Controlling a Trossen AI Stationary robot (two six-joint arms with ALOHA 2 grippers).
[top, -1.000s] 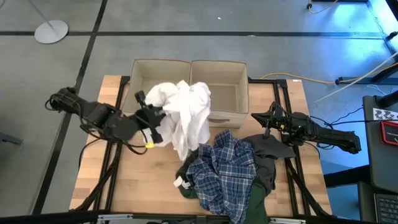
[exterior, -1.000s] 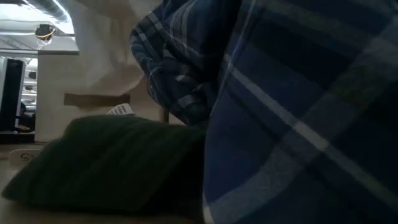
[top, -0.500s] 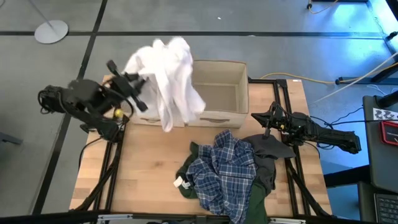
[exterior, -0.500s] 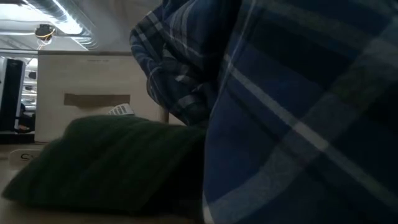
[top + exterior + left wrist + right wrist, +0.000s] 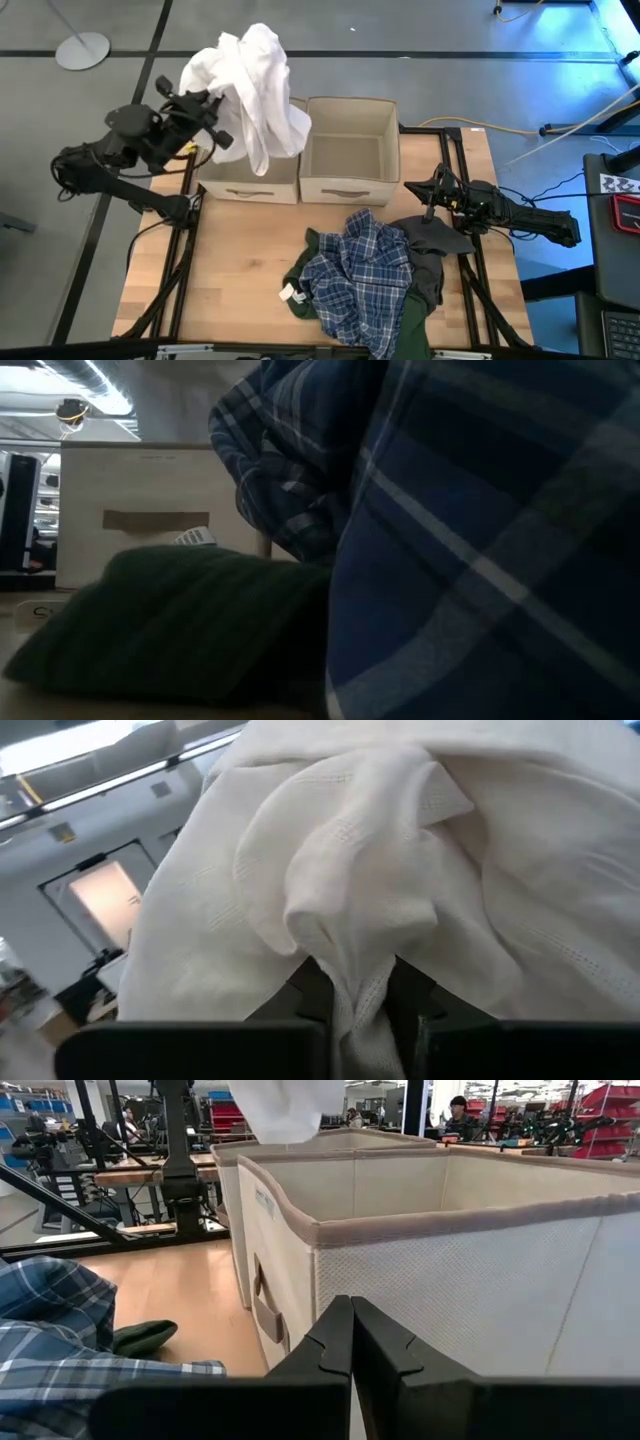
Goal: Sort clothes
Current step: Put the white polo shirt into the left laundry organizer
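Observation:
My left gripper (image 5: 213, 113) is shut on the white garment (image 5: 255, 85), raised above the left beige box (image 5: 250, 150); the garment fills the left wrist view (image 5: 380, 880). The blue-and-white plaid garment (image 5: 355, 275) lies on top of the dark green garment (image 5: 300, 290) with its white label (image 5: 288, 293) at the table's near middle, next to the dark grey garment (image 5: 430, 250). In the low view the plaid (image 5: 470, 540) and green garment (image 5: 170, 620) lie close up. My right gripper (image 5: 436, 194) is shut and empty at the right, beside the right box (image 5: 350, 150). My left gripper pinches a bunched fold of the white garment (image 5: 360, 985) between its two fingers. The fingers come from the table's left. The garment is lifted clear and hangs in slack folds below and beyond the fingers, over the left box.
Two beige square fabric boxes stand side by side at the table's far middle; the right box wall (image 5: 450, 1270) is close before my right gripper. Bare wooden table (image 5: 230, 260) lies at the near left. People and benches show in the room beyond the table.
My left gripper has risen and gone toward the table's far left with the white garment. The garment has been lifted clear of the pile and table and now hangs above the left box. My right arm has kept still.

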